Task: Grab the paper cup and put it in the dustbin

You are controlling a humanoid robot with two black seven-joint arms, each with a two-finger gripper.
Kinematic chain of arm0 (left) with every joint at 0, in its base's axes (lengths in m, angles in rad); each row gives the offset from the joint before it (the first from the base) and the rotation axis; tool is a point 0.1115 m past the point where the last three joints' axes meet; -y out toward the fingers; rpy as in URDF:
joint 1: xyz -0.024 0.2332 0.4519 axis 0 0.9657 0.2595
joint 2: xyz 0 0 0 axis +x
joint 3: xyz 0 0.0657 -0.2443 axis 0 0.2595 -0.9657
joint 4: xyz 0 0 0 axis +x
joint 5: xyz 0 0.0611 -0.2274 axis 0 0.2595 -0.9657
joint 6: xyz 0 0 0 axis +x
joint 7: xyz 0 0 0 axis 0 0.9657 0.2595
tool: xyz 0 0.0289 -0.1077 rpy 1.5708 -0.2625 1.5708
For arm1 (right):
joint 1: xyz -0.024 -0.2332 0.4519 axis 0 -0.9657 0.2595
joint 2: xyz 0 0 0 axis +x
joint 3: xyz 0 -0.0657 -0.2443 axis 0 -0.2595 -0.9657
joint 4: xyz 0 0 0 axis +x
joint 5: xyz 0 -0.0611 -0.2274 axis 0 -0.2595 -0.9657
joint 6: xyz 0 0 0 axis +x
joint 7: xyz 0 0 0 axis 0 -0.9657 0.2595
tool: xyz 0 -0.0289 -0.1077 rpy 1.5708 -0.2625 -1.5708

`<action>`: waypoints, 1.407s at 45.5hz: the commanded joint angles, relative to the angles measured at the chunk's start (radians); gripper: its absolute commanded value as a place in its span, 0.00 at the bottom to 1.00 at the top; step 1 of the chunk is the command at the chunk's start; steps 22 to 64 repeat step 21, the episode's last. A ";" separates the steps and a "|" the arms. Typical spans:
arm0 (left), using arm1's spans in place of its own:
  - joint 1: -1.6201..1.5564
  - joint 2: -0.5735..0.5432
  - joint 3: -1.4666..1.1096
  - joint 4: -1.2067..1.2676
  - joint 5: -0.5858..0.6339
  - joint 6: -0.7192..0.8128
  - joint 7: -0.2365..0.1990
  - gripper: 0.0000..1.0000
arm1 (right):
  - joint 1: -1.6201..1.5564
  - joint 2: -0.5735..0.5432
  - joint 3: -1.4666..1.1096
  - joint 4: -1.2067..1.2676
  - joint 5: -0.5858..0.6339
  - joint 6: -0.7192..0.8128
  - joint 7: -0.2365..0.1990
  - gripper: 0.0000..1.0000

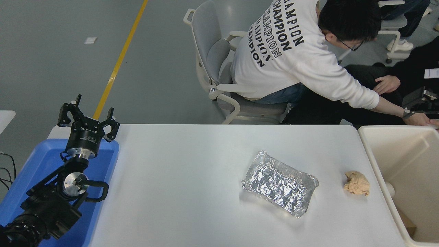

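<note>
The dustbin is a cream-beige tub at the table's right edge. A small cream-white rounded piece, apparently the paper cup, lies inside it against the left wall, mostly hidden by that wall. A black part of my right gripper shows at the right edge, beyond the dustbin's far rim and close to a person's hand. I cannot see how it stands. My left gripper is parked open and empty over the blue tray at the lower left.
A crinkled foil tray and a crumpled tan paper wad lie on the white table. A blue tray sits at the left. A person in a white sweatshirt reaches a hand to the dustbin's far rim.
</note>
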 commanded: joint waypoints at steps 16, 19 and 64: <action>0.000 0.000 0.000 0.000 0.000 0.000 0.000 0.99 | 0.154 0.179 0.146 0.131 0.000 0.061 0.001 1.00; 0.000 0.000 0.000 0.000 0.000 0.000 0.000 0.99 | 0.153 0.176 0.146 0.131 0.000 0.061 0.001 1.00; 0.000 0.000 0.000 0.000 0.000 0.000 0.000 0.99 | 0.153 0.176 0.143 0.131 0.002 0.061 0.001 1.00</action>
